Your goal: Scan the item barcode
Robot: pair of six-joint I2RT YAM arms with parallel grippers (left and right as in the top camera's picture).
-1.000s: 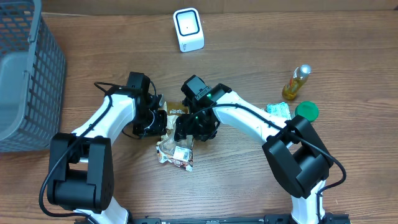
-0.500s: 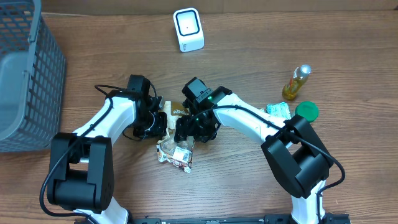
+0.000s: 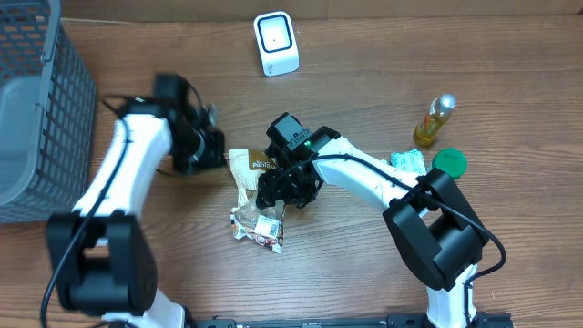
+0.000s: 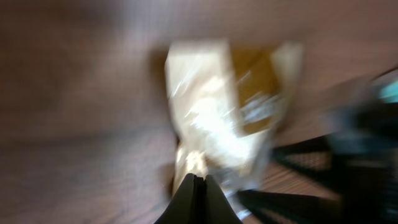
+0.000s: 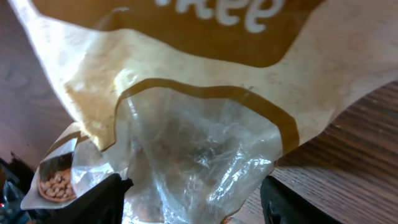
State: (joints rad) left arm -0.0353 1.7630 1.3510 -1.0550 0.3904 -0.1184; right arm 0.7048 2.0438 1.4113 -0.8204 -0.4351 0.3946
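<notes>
The item is a cream and brown snack bag with a clear crinkled lower part, lying on the wooden table. In the right wrist view the bag fills the frame. My right gripper is open, one dark finger on each side of the clear plastic. From overhead the right gripper sits over the bag's right side. My left gripper is shut and empty, just left of the bag's top corner. The left wrist view is blurred: shut left gripper, bag ahead. A barcode label shows on the bag's lower part from overhead. A white scanner stands at the back.
A grey mesh basket fills the far left. At the right stand a yellow bottle, a green lid and a small teal packet.
My left arm has swung back to the left, off the bag, with its jaws shut and empty. The bag's top left corner now lies uncovered. The right gripper has stayed over the bag.
</notes>
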